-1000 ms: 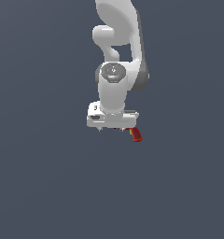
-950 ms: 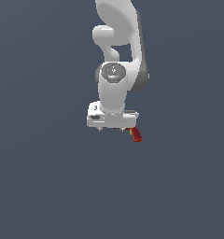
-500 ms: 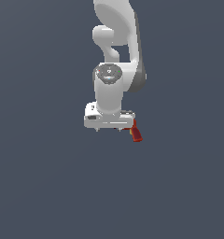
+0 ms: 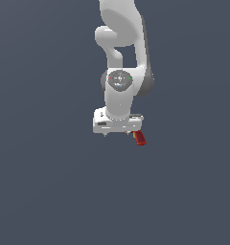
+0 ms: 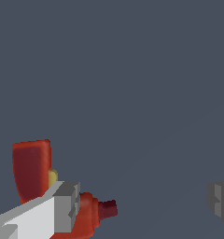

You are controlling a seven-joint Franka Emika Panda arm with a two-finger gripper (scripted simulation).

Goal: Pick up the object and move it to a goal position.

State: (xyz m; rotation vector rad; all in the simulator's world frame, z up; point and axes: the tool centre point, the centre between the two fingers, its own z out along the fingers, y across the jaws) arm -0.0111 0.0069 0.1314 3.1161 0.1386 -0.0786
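Centring the wide-open, empty white gripper (image 5: 142,205) matters: the small red elongated object (image 5: 62,196) sits beside one finger, at four o'clock of the hand in the exterior view.

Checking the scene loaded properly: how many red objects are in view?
1. The red object sits just below the tool, toward the exterior view's right. In the wrist view it lies against one finger. Nothing else red shows, though the arm could hide something.
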